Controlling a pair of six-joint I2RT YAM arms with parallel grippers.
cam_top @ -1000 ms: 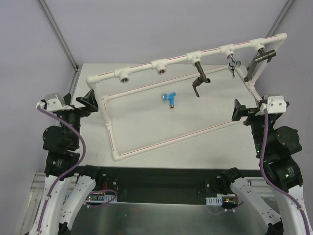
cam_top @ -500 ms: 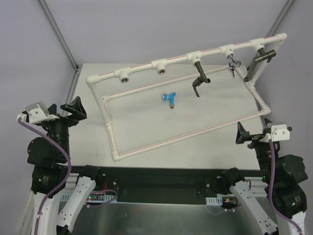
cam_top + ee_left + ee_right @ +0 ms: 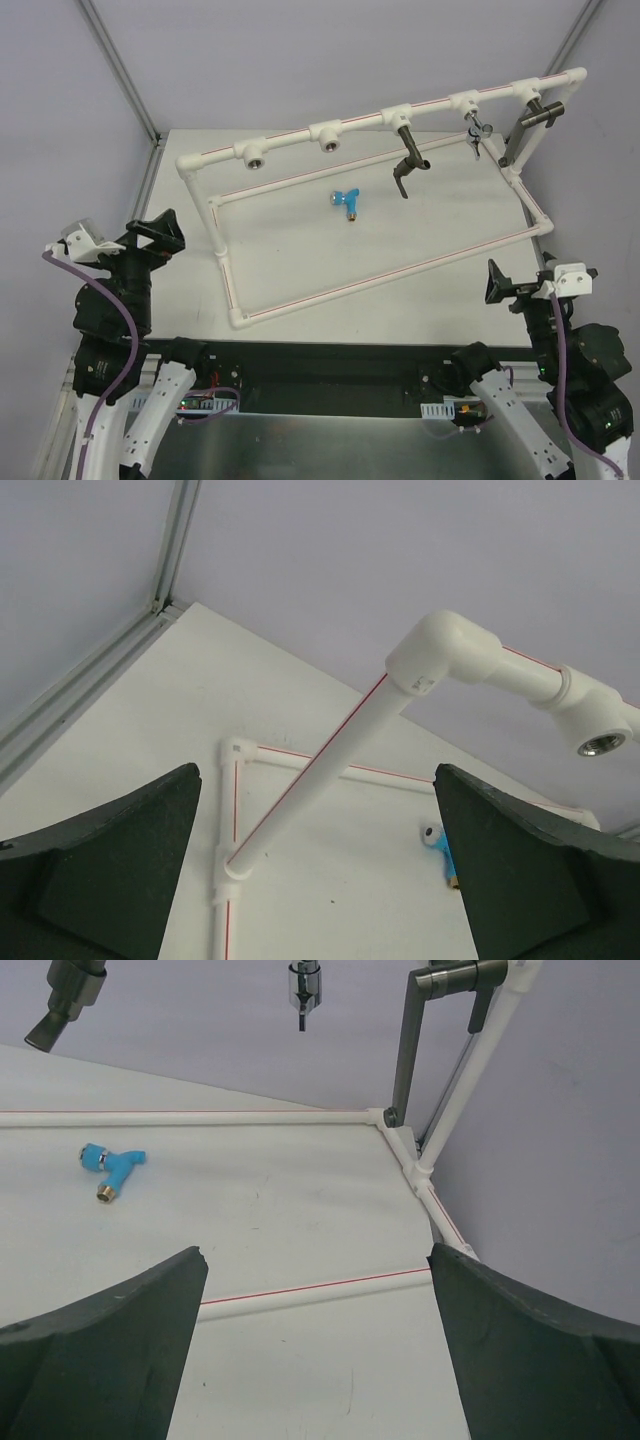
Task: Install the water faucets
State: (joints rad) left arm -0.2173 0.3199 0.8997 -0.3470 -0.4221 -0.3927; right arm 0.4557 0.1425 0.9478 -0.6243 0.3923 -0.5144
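A blue-handled water faucet (image 3: 347, 201) lies loose on the table inside the white pipe frame (image 3: 330, 292). It also shows in the left wrist view (image 3: 440, 845) and the right wrist view (image 3: 112, 1165). A dark grey faucet (image 3: 407, 160) with a bent spout hangs from the frame's raised top pipe. My left gripper (image 3: 160, 235) hovers open at the table's left edge, off the frame's left corner, with nothing between its fingers. At the table's near right corner my right gripper (image 3: 518, 280) is open and empty too. Both are well away from the blue faucet.
Two bare threaded sockets (image 3: 254, 157) (image 3: 329, 140) sit on the top pipe's left part. A small chrome fitting (image 3: 474, 135) and a long dark tap (image 3: 527, 125) hang at its right end. The frame's slanted left post (image 3: 320, 760) crosses the left wrist view.
Both arms have drawn back from the frame toward the near edge. The left gripper moved left and down the view, the right one down to the near right corner. Both stayed open.
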